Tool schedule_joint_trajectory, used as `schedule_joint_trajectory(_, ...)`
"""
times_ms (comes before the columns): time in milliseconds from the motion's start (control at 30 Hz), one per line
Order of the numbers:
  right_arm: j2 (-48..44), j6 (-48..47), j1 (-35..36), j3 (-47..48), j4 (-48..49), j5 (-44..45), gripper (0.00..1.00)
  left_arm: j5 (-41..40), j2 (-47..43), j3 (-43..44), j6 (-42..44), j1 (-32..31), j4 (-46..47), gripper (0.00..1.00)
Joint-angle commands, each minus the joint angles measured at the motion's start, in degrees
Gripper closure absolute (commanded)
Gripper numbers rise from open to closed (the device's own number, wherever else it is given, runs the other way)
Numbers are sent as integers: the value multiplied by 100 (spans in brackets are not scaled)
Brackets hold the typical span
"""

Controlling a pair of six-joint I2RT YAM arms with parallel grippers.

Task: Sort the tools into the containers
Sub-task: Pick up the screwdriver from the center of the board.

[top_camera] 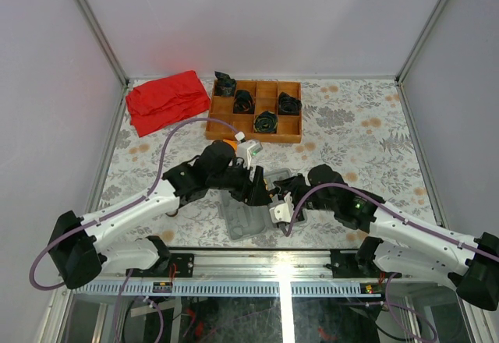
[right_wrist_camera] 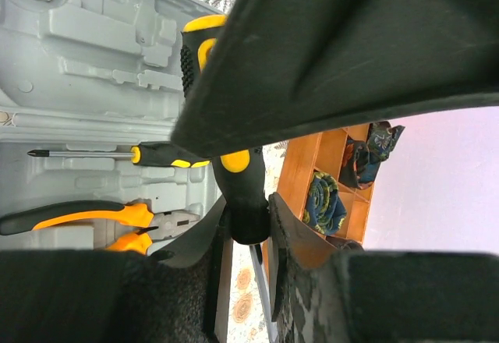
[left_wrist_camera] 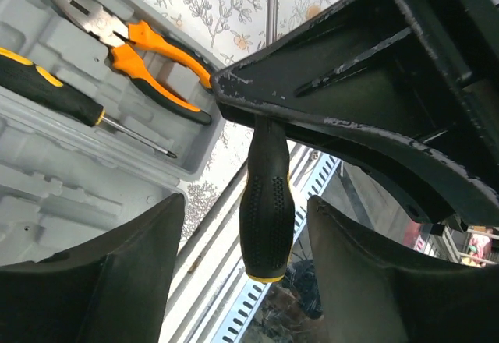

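Presently, right jaws clench a screwdriver (right_wrist_camera: 243,195) by its handle. Left jaws stand apart, flanking that handle without contact: likely a handover to reorient it. Case (left_wrist_camera: 47,187) lies beside both jaws, pliers (left_wrist_camera: 148,54) already seated.

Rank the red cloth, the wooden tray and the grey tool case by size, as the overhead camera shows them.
1. The wooden tray: largest.
2. The grey tool case: looks second largest, though part of it is hidden.
3. The red cloth: smallest.
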Motion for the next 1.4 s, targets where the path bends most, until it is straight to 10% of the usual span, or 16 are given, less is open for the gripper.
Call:
schedule_joint_trajectory(0, -19, -182, -15, 320, 395, 148, 100, 196, 59, -67, 128, -143, 80, 42)
schedule_joint_trajectory(333, -40, -181, -16, 315, 437, 138, 92, 40, 223, 60, 100, -196, 19, 93)
schedule_joint_trajectory(833, -829, 246, -12, 268, 115, -351, 24, -781, -147, -207, 57, -196, 57, 99)
schedule_joint_trajectory(1200, -1971, 4383, -14, -1364, 4068, -204, 20, -2193, -1389, -753, -310, -189, 604, 100)
schedule_joint_trajectory(1367, -1439, 6675, -15, -1022, 3582, 1482, 21, -2410, -1650, -854, -405, -193, 702, 100)
